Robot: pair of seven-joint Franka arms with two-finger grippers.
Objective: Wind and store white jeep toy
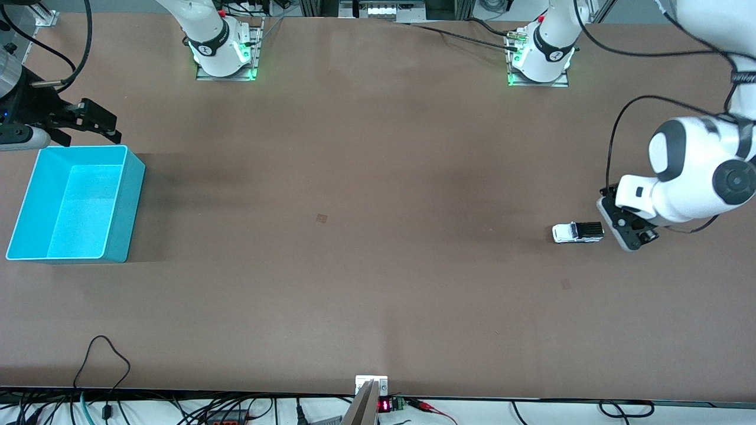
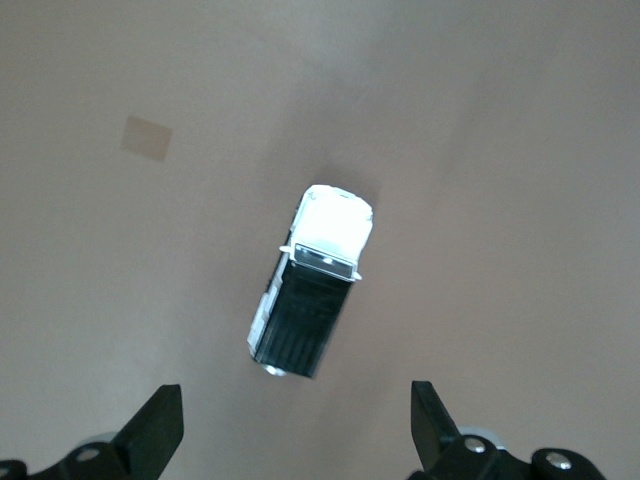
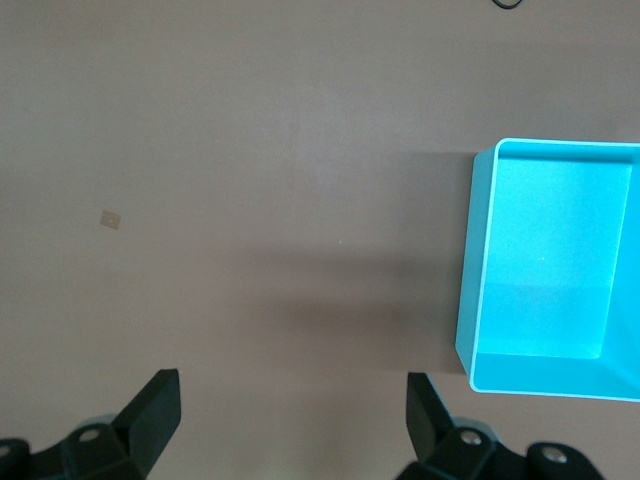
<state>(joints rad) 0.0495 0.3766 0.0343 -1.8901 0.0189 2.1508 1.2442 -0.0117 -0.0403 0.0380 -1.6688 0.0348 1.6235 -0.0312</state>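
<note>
The white jeep toy (image 1: 577,232) is sitting alone on the table (image 1: 354,265), just beside the left tool (image 1: 629,230), which is spread wide. The right tool (image 1: 88,127), also wide, is hanging by the blue bin (image 1: 74,203).

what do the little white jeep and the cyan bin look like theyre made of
White jeep toy: probably hard plastic, its white front glossy and glaring under the light, its black ribbed rear roof duller. Diecast metal cannot be ruled out.
Cyan bin: likely moulded plastic, with thin even walls, rounded corners, one uniform colour and a soft satin sheen inside.
</note>
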